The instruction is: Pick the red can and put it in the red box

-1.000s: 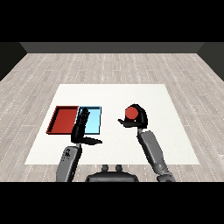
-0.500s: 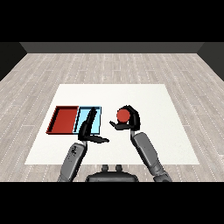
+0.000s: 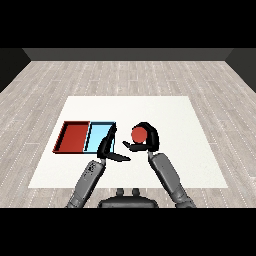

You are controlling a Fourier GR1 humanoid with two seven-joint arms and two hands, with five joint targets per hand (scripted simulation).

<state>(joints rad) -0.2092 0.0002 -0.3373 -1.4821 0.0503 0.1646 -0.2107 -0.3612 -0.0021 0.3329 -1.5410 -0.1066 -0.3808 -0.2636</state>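
The red can point(image 3: 138, 134) is held off the table in my right hand point(image 3: 148, 142), whose fingers and thumb curl round it, just right of the light blue tray point(image 3: 100, 136). The red tray point(image 3: 72, 137) lies at the left, side by side with the blue one, and holds nothing. My left hand point(image 3: 108, 148) hovers over the blue tray's right edge with fingers straight and thumb stretched toward the can, holding nothing.
The white table point(image 3: 165, 110) spreads wide to the right and behind the trays. Grey wooden floor point(image 3: 128, 75) surrounds it. Both forearms come in from the bottom.
My right hand has carried the red can leftward, closer to the blue tray. The left hand has shifted slightly right and forward, beside the can.
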